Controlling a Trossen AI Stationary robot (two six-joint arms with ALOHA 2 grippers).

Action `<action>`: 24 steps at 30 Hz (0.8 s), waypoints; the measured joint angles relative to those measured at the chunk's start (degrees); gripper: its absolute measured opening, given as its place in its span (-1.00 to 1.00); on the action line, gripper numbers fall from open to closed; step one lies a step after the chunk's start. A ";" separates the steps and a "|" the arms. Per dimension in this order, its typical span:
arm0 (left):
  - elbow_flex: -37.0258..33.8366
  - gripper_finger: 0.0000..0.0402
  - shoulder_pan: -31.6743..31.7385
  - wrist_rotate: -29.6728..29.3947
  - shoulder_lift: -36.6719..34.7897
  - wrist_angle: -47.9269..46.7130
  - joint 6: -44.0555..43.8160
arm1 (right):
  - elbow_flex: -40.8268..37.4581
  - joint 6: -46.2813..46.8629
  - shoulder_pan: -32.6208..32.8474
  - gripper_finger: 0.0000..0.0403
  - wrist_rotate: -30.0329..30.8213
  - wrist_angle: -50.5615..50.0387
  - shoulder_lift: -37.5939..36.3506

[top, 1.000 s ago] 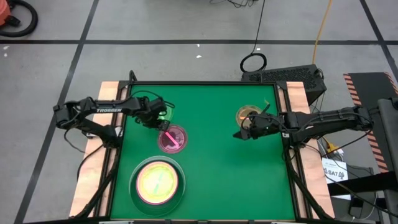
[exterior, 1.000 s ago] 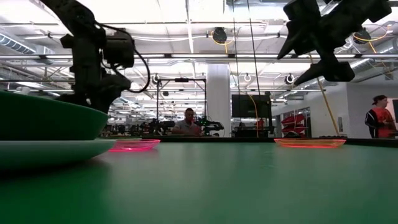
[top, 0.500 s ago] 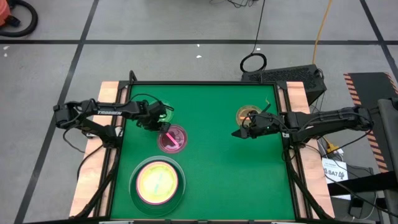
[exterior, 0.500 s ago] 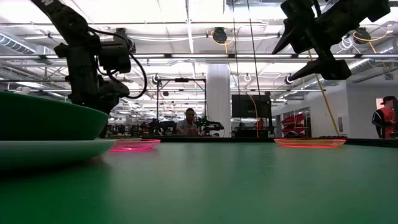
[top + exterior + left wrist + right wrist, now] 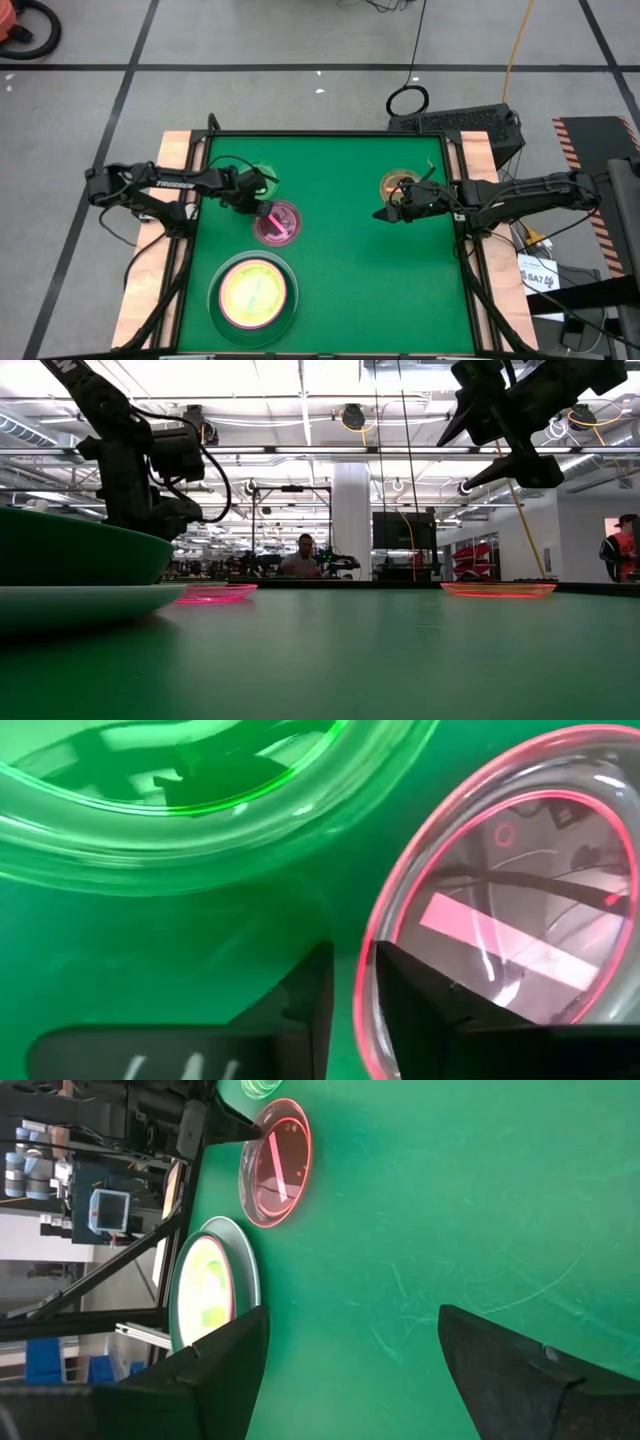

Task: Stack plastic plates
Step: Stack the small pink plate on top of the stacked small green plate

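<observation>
A small translucent pink plate (image 5: 280, 224) lies flat on the green table; my left gripper (image 5: 262, 208) is at its left rim, closing on it. Just beyond lies a small translucent green plate (image 5: 262, 178), partly under my left arm. A stack of large plates (image 5: 252, 293), with a pale outer rim, a pink ring and a yellowish centre, sits near the table's near-left corner. A small orange plate (image 5: 398, 185) lies at the far right. My right gripper (image 5: 384, 214) hangs open above the table beside it, holding nothing. My left gripper (image 5: 352, 1005) has the pink plate's left rim (image 5: 366, 982) between its two fingers, one finger inside the dish and one outside. The fingers come from the table's left, slanting down. The plate (image 5: 215, 593) lies flat on the table.
The middle and near-right of the green table (image 5: 380, 290) are bare. Wooden boards and dark frame rails (image 5: 470, 270) run along both sides. In the low view the stack (image 5: 70, 560) fills the near left, and a person sits far behind the table.
My left gripper has sunk slightly. The pink plate has stayed where it was.
</observation>
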 joint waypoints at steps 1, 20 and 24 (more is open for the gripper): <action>-0.04 -0.62 -0.29 0.06 0.04 0.56 -0.40 | -0.01 -0.04 0.00 0.40 0.04 -0.03 0.00; 3.06 -0.98 -5.35 -2.97 0.86 8.26 -7.33 | 0.01 -1.69 0.00 0.40 2.38 -0.15 0.00; 6.73 -0.99 -5.77 -3.04 0.85 7.75 -5.02 | 0.00 -2.59 0.00 0.40 2.18 -0.15 0.00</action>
